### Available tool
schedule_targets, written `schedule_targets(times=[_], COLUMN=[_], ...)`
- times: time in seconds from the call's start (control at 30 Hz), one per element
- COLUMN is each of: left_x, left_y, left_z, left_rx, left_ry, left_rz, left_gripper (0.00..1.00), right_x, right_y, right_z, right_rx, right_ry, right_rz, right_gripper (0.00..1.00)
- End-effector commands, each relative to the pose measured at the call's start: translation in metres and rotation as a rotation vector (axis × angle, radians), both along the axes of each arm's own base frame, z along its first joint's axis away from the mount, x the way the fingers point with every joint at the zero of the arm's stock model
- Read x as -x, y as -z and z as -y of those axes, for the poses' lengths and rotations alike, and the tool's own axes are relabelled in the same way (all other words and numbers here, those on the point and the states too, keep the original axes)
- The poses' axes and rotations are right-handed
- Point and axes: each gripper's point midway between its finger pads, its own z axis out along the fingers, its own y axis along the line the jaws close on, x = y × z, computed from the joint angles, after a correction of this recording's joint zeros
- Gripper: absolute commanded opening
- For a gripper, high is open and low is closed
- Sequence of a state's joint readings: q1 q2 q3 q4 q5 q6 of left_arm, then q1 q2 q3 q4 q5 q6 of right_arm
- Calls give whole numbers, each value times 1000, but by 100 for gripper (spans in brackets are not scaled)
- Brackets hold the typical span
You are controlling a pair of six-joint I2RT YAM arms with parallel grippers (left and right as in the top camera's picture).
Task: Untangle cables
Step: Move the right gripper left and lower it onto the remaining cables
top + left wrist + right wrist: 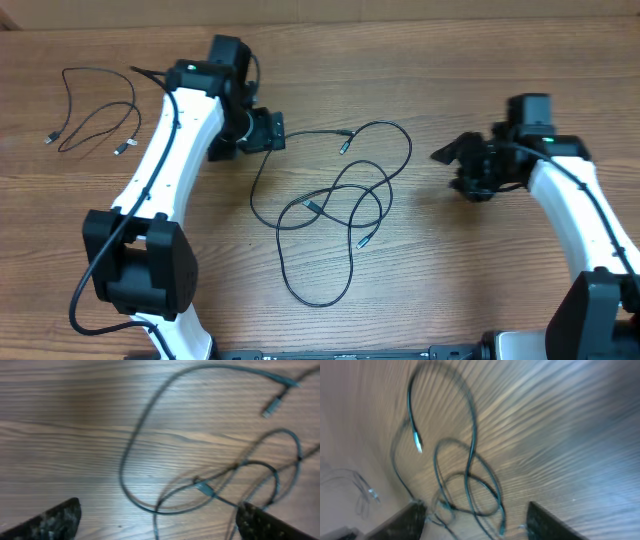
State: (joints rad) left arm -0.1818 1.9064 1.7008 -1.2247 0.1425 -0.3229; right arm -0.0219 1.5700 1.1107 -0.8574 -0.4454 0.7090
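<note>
Several thin black cables (340, 200) lie looped over one another at mid-table, with small plug ends (343, 146) showing. One more cable (95, 120) lies apart at the far left. My left gripper (268, 130) sits at the tangle's upper left end. In the left wrist view its jaws (160, 530) stand wide open over a cable loop (125, 475) on the wood, holding nothing. My right gripper (455, 155) hovers just right of the tangle. The right wrist view is blurred: its jaws (475, 525) stand apart, with cable loops (470, 425) on the table beyond them and nothing gripped.
The wooden table (450, 280) carries both white arms: the left arm (165, 160) runs up the left side and the right arm (580, 210) runs up the right side. Thicker black wires trail from the left arm base (90, 290).
</note>
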Motion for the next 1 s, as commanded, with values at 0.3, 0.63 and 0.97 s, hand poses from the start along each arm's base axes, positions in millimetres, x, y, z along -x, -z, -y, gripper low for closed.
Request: schedule_targets(times=[0.3,0.63,0.97], left_x=[-4,-4,-4], left_y=[0,0,0], left_z=[-36,-36,-36], left_rx=[-125,-123,-123], left_ry=[-47,-47,-47], left_rz=[25,28,28], left_gripper=[99,100,99], right_x=[4,-4,13], right_y=[-8,-10,44], right_z=[-104,-176,-239], right_rx=[170,128,73], right_ry=[-298,-248,-222], right_rz=[200,304,211], right_gripper=[28,30,38])
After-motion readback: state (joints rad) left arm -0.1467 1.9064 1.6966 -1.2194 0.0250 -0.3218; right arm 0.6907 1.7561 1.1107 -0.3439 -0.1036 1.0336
